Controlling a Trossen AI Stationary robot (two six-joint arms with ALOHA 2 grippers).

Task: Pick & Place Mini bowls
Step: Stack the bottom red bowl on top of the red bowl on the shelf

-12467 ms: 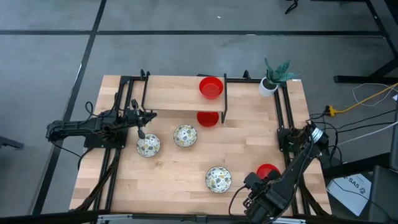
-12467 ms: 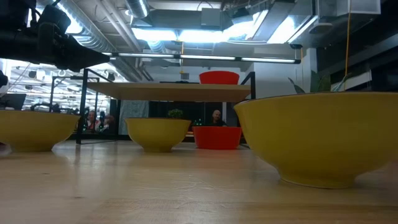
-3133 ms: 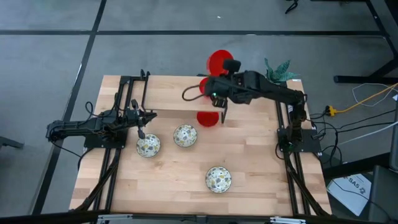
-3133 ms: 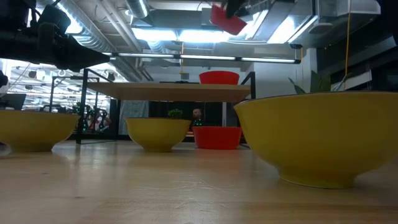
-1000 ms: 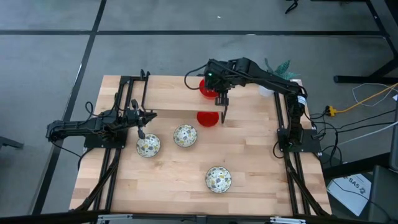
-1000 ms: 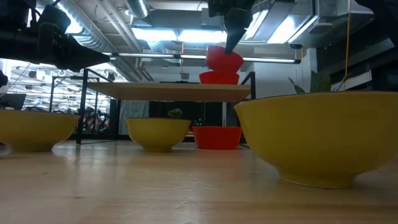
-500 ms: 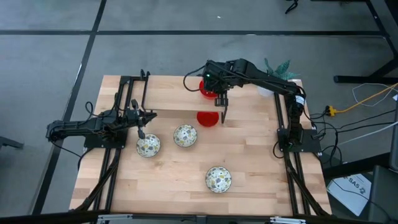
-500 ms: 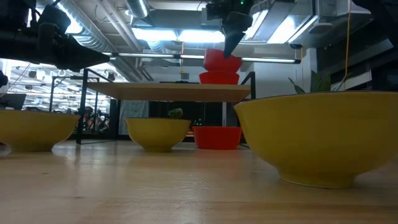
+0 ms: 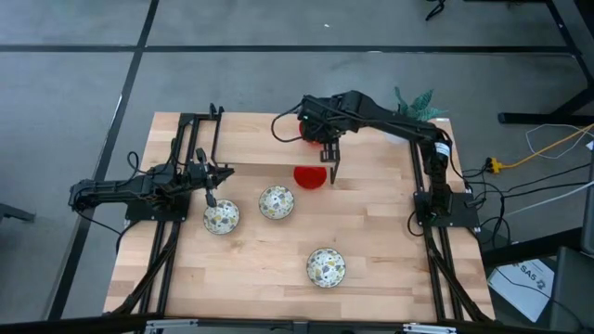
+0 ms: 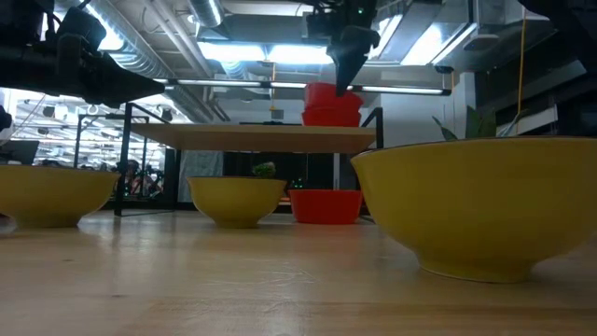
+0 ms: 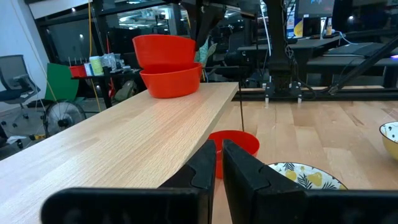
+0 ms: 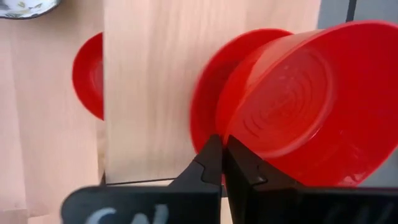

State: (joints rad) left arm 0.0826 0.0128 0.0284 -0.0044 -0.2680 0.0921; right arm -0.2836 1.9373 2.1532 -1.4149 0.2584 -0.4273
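Two red bowls (image 11: 164, 64) are nested on the shelf (image 11: 124, 134); upper rim pinched by right gripper (image 12: 221, 163) fingers. Release only once seated level, then lift straight up. Left gripper (image 11: 217, 163) closed, empty, beside patterned bowl (image 9: 221, 217).

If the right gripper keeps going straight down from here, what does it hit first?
Probably the lower red bowl on the raised wooden shelf: the right gripper pinches the rim of the upper red bowl, nested in it. Remaining gap unclear.
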